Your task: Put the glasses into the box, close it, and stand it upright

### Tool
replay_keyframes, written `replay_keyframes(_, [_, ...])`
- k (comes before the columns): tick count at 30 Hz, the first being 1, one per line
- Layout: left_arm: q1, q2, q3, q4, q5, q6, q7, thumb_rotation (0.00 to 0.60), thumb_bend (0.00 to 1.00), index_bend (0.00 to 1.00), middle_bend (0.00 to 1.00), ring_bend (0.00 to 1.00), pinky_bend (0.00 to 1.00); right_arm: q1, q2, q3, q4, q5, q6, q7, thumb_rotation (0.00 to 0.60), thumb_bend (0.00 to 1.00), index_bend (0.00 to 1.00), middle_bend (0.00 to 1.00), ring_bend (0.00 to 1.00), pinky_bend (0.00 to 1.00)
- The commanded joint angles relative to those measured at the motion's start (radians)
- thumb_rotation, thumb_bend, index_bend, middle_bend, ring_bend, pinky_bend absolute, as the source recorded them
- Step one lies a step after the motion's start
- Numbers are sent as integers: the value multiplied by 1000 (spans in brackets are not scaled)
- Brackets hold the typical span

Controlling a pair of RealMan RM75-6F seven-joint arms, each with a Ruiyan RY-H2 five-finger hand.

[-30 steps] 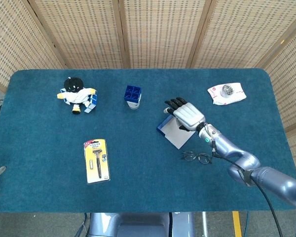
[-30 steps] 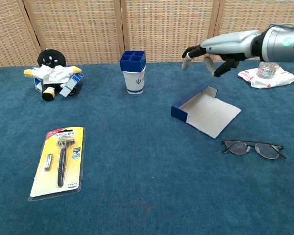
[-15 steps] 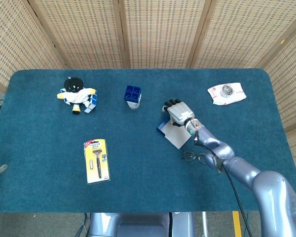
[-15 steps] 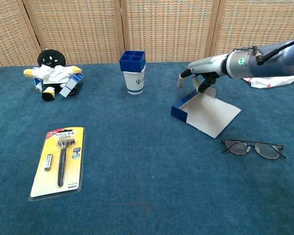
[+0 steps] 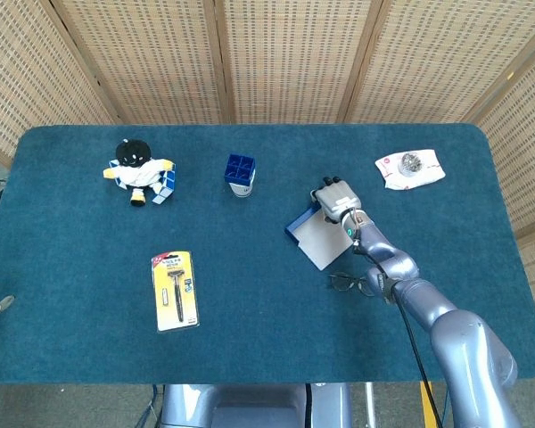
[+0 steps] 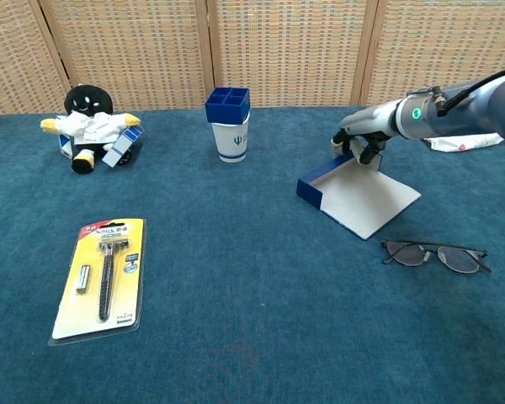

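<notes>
**Right hand at the back wall of the open box, glasses waiting beside**

The glasses [image 6: 436, 255] lie flat on the blue cloth of the table [image 6: 236, 337], near the front right of the box [image 6: 359, 195] and not touching it. They are folded, with the lenses toward the camera in the chest view. Nothing holds them.

The box lies open and flat: its white inner panel faces up, and low blue walls stand along the left and back edges. In this position it can receive the glasses from above or from the open side, which I think is the reason it lies so.

The right hand [image 6: 359, 143] is at the back corner of the box, its fingers curled down around the short back wall. It seems to pinch or press this wall, but the pictures are too small to say if the fingers really close on it, so I cannot tell whether it grips. My judgement is that the hand is steadying or adjusting the box before the glasses go in; no step of the task is finished yet.

The left hand shows only its fingertips, at the left edge of the head view.

Farther away, well apart from the box, stand a cup [image 6: 230, 137] with a blue divided insert, a plush doll [image 6: 91, 126] at the far left, a packaged razor [image 6: 105, 276] near the front left, and a white wrapper [image 5: 410, 168] at the far right.
</notes>
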Motion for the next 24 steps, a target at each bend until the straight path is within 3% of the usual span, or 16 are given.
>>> replay_keyframes(1, [-3, -4, 1, 0, -3, -2, 7, 600, 0, 0, 0, 0, 0, -16, 22, -9, -3, 19, -2, -20, 600, 1000, 310, 313, 0, 96])
replay_keyframes(11, [-4, -12, 10, -21, 14, 14, 42, 600, 0, 0, 0, 0, 0, -69, 201, -50, -139, 100, -77, -41, 600, 1000, 347, 375, 38, 99])
replay_keyframes(19, [1, -13, 21, -45, 47, 40, 62, 600, 0, 0, 0, 0, 0, -71, 337, -115, -294, 165, -125, -30, 600, 1000, 348, 424, 195, 131])
replay_keyframes(21, [4, -12, 23, -49, 55, 46, 61, 600, 0, 0, 0, 0, 0, -72, 359, -130, -323, 179, -99, -30, 600, 1000, 358, 414, 201, 131])
replay_keyframes(24, [8, -10, 27, -52, 71, 58, 58, 600, 0, 0, 0, 0, 0, -102, 366, -129, -361, 195, 65, -55, 600, 1000, 368, 302, 135, 131])
